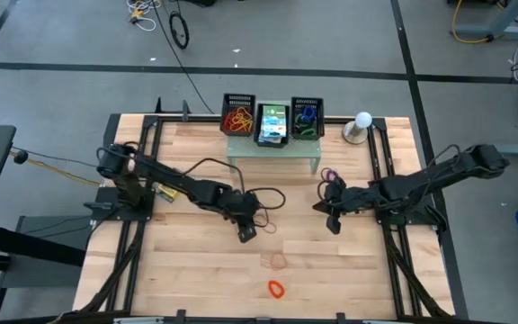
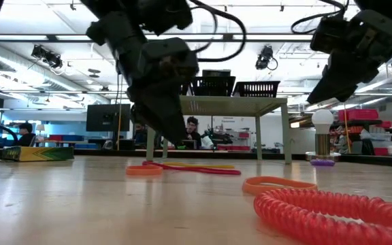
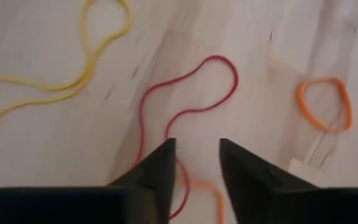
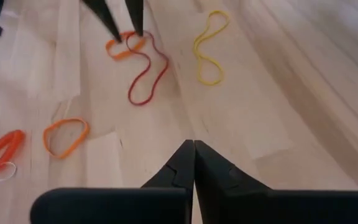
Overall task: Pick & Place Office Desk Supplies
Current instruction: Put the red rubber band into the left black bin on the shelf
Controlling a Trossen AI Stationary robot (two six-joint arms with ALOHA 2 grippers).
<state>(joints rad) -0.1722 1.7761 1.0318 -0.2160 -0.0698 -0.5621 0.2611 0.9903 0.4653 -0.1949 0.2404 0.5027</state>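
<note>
Three black bins [image 1: 272, 121] hold red-orange bands, boxes, blue-green bands.

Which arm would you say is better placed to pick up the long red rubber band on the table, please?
Left. The left gripper is open, its fingertips down over the red rubber band. The right gripper is shut and farther from it, above bare table.

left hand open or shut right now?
Open. In the left wrist view the left hand shows parts of a red and an orange band between its two fingers, poised over the red rubber band, gripping nothing.
</note>
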